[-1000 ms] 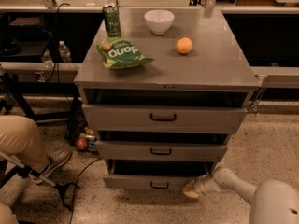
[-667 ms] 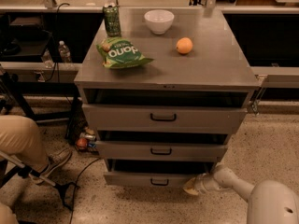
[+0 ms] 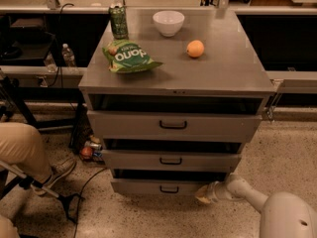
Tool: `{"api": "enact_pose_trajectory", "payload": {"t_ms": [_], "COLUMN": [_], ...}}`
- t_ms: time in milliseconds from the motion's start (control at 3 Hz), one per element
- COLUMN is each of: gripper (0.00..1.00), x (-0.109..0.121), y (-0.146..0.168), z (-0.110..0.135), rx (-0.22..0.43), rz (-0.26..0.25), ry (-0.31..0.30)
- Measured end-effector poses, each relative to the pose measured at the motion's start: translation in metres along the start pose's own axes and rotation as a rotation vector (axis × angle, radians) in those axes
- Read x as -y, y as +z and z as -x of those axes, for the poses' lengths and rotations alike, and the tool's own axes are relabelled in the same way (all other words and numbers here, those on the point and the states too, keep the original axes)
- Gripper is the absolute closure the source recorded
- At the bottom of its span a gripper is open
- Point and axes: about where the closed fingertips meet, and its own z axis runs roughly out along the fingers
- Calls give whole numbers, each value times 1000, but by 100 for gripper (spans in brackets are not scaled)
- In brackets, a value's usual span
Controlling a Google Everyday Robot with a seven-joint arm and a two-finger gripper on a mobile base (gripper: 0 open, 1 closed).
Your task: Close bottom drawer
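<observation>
The bottom drawer point(image 3: 148, 186) is the lowest of three grey drawers in the metal cabinet, with a small black loop handle point(image 3: 169, 189). It stands pulled out a little, with a dark gap above its front. My gripper point(image 3: 203, 194) is low at the drawer front's right end, touching or almost touching the panel. The white arm runs from it to the lower right.
The cabinet top point(image 3: 223, 68) holds a green can point(image 3: 118, 22), a green snack bag point(image 3: 128, 56), a white bowl point(image 3: 168, 23) and an orange point(image 3: 195, 48). A seated person's leg point(image 3: 25, 148) and cables lie at left. Cans point(image 3: 89, 150) sit on the floor beside the cabinet.
The gripper stays at the bottom drawer's right end; the drawer front has moved slightly inward. The view is nearly the same.
</observation>
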Motion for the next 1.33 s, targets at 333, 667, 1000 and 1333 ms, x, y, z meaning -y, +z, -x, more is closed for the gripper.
{"api": "enact_pose_trajectory", "payload": {"t_ms": [333,667,1000,1333], "gripper": [100,100,100,100], "x": [13,22,29,29], "y": [-5,-12,-17,-24], "z": [7,10,10,3], "rx": [4,18,28,32], "rz": [-75,-153,-205,-234], "ry": [-24,-35,-35,-13]}}
